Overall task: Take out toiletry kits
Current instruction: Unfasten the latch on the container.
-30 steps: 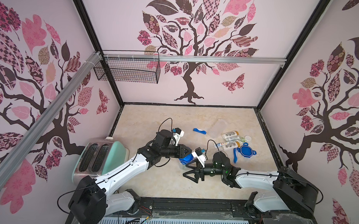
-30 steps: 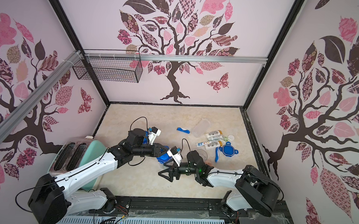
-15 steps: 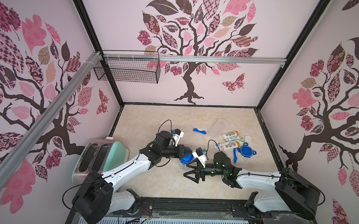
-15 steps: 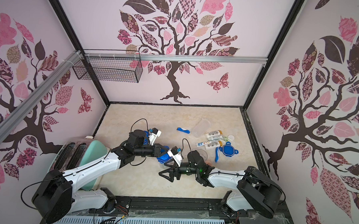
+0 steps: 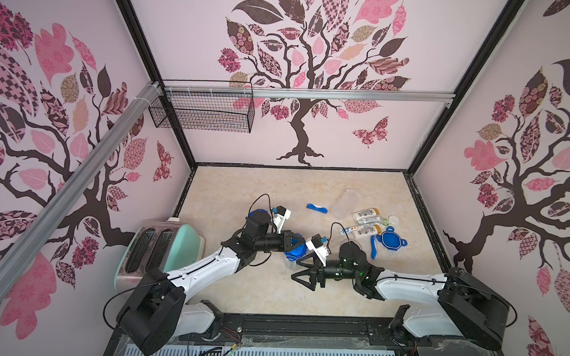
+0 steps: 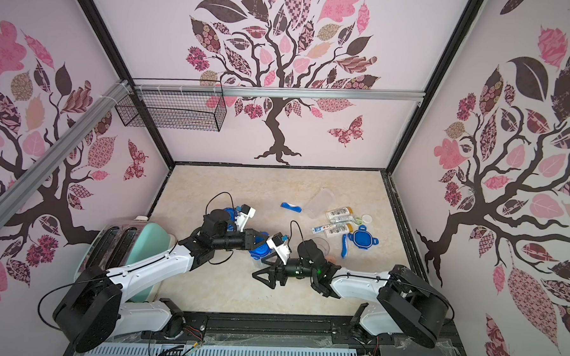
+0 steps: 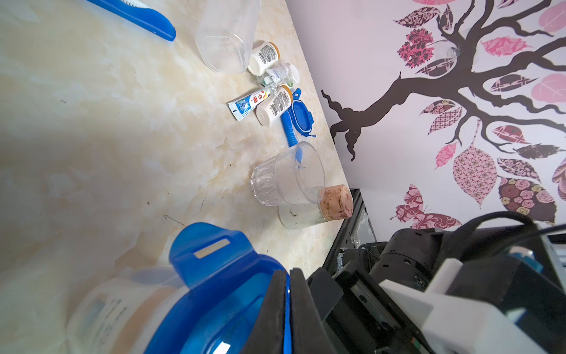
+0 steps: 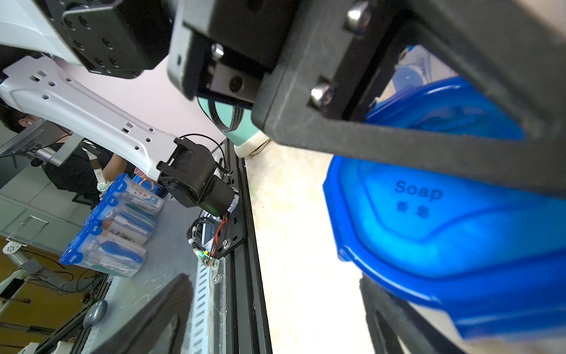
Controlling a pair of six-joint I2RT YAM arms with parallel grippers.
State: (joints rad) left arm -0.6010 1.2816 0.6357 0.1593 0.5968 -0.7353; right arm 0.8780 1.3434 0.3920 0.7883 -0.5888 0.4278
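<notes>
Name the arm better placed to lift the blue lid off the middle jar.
Left: the left pincer is shut on the edge of the blue lid; the right pincer stands open beside the jar.

Left gripper point(image 7: 289, 272) jaws are part-open a second ago and now sit pinched together on the rim of the blue lid point(image 7: 220, 275) of the clear jar point(image 7: 101, 309), with only a thin blue sliver between the fingers. In both top views the left arm point(image 5: 207, 271) has its shoulder block turned slightly compared with a second ago.
</notes>
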